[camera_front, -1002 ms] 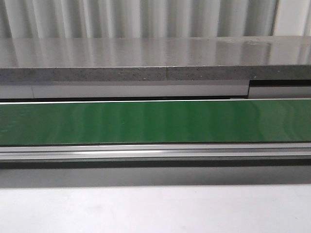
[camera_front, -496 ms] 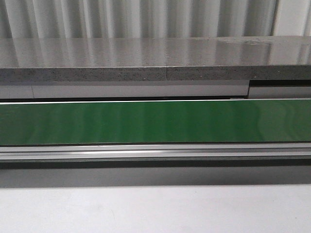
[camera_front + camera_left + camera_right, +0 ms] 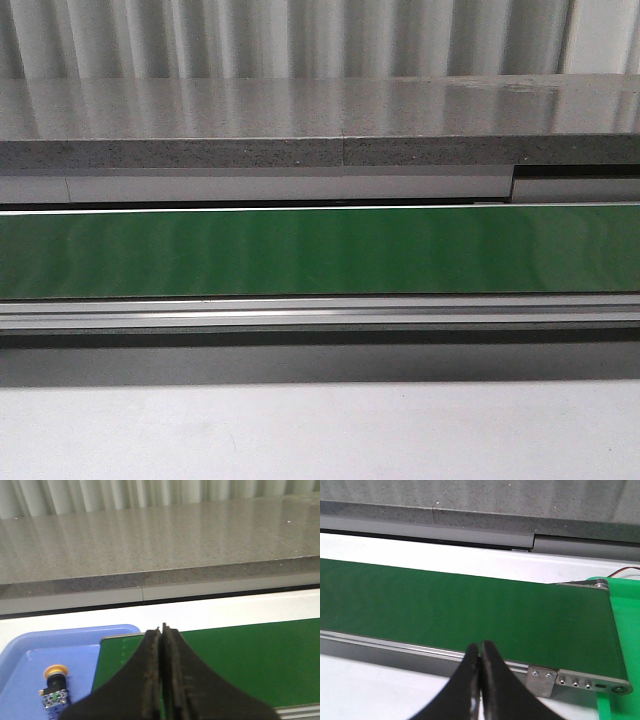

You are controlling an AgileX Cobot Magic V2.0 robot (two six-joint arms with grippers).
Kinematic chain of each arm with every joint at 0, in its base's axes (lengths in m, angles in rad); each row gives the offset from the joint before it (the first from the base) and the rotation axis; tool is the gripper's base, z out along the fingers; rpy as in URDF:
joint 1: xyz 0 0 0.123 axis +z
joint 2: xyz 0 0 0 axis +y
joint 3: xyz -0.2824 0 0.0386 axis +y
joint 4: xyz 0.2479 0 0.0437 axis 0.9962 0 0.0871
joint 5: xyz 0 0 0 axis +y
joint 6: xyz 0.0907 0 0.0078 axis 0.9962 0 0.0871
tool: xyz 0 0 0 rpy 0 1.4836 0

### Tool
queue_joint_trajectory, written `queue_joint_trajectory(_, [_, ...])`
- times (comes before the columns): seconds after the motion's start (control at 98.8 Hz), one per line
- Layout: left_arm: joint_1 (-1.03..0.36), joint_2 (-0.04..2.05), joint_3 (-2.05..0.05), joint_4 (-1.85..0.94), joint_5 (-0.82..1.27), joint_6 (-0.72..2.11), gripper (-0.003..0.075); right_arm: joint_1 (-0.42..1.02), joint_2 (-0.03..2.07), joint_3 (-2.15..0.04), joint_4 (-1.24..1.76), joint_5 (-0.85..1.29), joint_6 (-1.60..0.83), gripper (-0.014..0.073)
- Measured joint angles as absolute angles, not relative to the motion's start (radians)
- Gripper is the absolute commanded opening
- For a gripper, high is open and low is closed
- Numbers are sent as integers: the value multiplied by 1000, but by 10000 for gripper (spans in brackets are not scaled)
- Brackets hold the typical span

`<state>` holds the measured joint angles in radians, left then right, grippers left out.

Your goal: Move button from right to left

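Note:
The button, with a yellow-orange head, black collar and grey rear block, lies in a blue tray at the left end of the green belt; it shows only in the left wrist view. My left gripper is shut and empty, over the belt's left end, to the right of the tray. My right gripper is shut and empty, at the belt's near rail by its right end. The front view shows the belt with nothing on it and neither gripper.
A grey stone shelf runs behind the belt. An aluminium rail lines the belt's near side. A metal end bracket and a green tray edge sit at the belt's right end. White tabletop lies in front.

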<state>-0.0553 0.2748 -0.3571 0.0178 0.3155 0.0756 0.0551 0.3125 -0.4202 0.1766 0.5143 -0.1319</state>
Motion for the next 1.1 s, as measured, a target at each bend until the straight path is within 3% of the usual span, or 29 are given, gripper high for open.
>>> queue_joint_trajectory(0.486, [-55,4,-2,76,145,0,-20,55,312,-420,177,514,-132,-65])
queue_joint_trajectory(1.103, [-55,-5,-2,74,166,-7,-20,55,312,-410,178,519,-132,-65])
